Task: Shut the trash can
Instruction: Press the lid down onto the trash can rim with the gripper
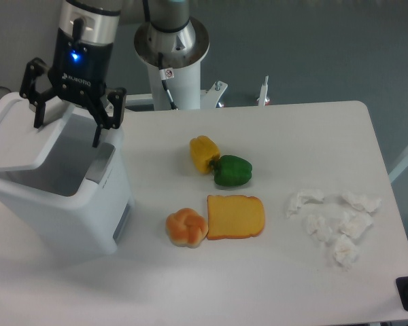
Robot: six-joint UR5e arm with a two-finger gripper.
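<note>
The scene is viewed by a single fixed camera, placed high opposite the arm's base (171,41) and angled steeply downward. The white counter (292,272) is framed almost entirely, at moderate distance. The counter's left edge and near right corner are cropped. Grey floor is seen beyond the far edge.

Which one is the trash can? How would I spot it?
Look at the left end of the white table, right under the robot's gripper. The trash can is the big white box there with its lid half down, much bigger than the toy foods beside it.
</note>
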